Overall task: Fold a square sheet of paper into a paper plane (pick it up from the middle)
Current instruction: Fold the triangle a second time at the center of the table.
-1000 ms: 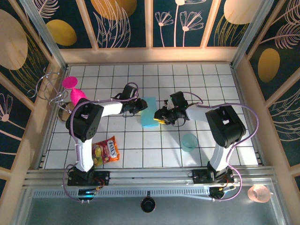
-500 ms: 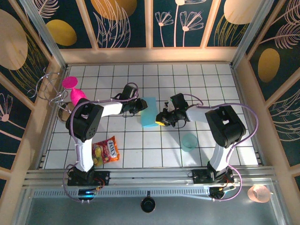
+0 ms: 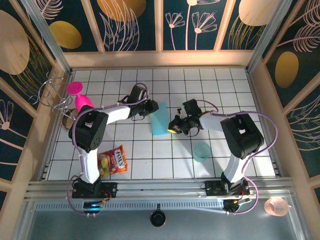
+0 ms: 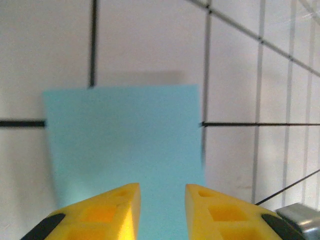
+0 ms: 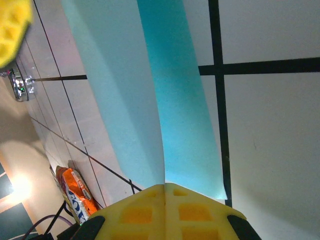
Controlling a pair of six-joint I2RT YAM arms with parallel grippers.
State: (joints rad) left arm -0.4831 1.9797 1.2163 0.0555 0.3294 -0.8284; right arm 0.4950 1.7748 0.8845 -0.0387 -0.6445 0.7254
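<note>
We look down on a white tiled worktop (image 3: 225,85) walled in by wooden panels on three sides, with a metal rail along the near edge. Bare tiles stretch from the middle to the far wall and also lie between the middle and the rail.

The square sheet of paper (image 3: 161,120), light blue and folded into a narrow strip, sits near the centre. Its long axis runs from near to far, with the near end leaning slightly right.

The left claw (image 3: 150,107) hovers above the strip's far end. In the left wrist view its yellow fingers (image 4: 107,212) stand apart, with paper showing in the gap.

The right claw (image 5: 165,187) is pressed together, clamped on the strip's raised right edge where two layers meet.

A teal cup (image 3: 202,151) stands well apart to the near right. A snack bag (image 3: 113,161) lies near left, and a pink object (image 3: 80,97) sits at the left edge.
</note>
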